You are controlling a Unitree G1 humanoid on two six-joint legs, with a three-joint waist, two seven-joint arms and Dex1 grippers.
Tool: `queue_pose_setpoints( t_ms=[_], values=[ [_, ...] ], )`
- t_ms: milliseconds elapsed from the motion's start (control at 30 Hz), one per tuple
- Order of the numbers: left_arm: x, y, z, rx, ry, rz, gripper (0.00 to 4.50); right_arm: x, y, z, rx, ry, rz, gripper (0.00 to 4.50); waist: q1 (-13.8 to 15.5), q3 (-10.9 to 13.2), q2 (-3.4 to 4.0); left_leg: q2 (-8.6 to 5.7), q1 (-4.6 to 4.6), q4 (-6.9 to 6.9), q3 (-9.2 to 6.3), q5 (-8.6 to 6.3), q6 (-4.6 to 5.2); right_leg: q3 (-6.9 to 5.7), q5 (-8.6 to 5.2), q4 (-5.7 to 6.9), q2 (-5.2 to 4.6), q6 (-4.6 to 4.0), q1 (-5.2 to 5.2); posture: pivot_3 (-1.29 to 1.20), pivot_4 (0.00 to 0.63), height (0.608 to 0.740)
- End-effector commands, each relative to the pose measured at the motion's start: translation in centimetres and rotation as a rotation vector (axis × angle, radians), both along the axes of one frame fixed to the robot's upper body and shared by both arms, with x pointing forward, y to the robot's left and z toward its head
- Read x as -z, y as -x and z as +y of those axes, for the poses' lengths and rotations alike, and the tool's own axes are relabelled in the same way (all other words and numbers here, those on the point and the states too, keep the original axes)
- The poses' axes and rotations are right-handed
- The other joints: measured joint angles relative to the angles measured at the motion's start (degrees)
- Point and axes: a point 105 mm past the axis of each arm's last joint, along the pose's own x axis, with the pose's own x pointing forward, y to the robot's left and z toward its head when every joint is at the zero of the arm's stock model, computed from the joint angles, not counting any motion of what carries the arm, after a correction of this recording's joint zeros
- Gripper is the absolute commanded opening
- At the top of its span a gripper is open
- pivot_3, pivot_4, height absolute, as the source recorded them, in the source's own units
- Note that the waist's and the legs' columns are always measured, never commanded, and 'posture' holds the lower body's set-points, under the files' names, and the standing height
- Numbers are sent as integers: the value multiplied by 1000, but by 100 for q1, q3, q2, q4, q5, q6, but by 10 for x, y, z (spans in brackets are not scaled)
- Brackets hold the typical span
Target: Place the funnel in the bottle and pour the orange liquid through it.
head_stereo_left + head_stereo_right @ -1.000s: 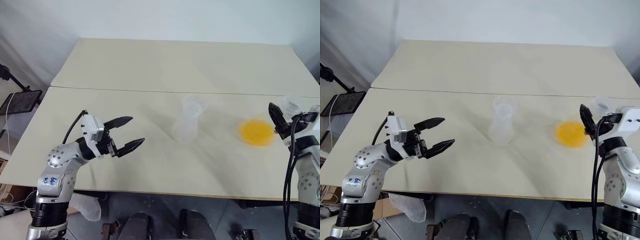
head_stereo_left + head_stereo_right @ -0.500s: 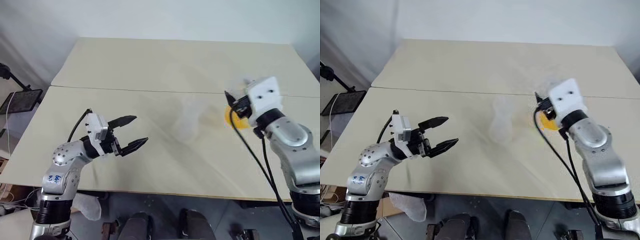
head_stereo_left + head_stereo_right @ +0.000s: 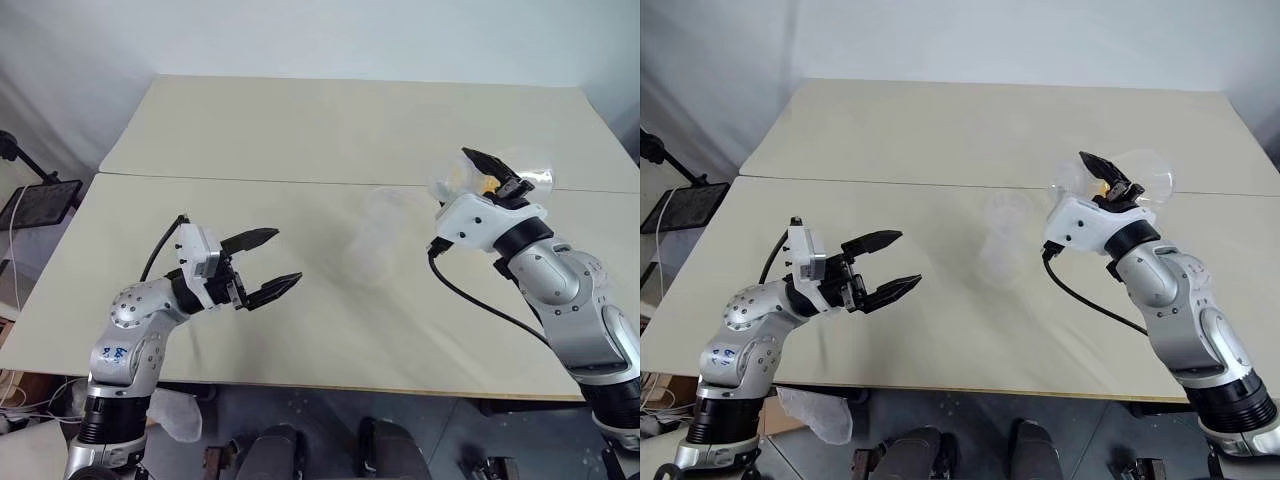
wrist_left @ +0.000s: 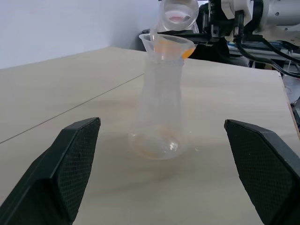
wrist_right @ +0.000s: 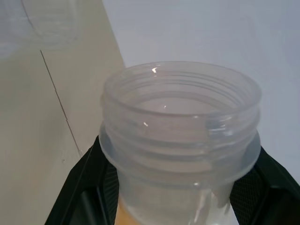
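Now, step: pouring, funnel already seated, nothing gone through yet.
Funnel (image 4: pixel 166 47): sits in the mouth of the bottle (image 4: pixel 157 112), its cone still empty.
Bottle: upright near the middle of the table (image 3: pixel 300 130), in front of the seam between its two boards, well apart from every edge.
Pouring flask (image 3: pixel 1140 182): tipped on its side, neck toward the funnel, orange glint inside.
Right gripper (image 3: pixel 1110 183): clamped tight on the flask neck, arm raised and rolled over.
Left gripper (image 3: pixel 268 265): spread wide, empty, level, aimed at the bottle, well short of it.
Next: more tilt likely, mouth kept over the cone.
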Motion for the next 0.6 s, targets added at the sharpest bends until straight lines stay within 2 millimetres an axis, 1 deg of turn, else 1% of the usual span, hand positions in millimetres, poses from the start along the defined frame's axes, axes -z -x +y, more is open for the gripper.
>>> queue_pose_setpoints(
  t_ms=[33,600],
  values=[
    [-6,2,-1,5,17,-26,4500,-18,2,6,-4,56,-101,2525,1,0,0,0,0,0,0,0,0,0,0,-1,0,0,0,0,150,740],
    [-5,0,-5,-2,29,-29,4500,-22,2,30,-21,205,-207,2525,0,0,0,0,0,0,-2,0,-1,0,0,-2,1,0,1,0,150,740]
  ],
)
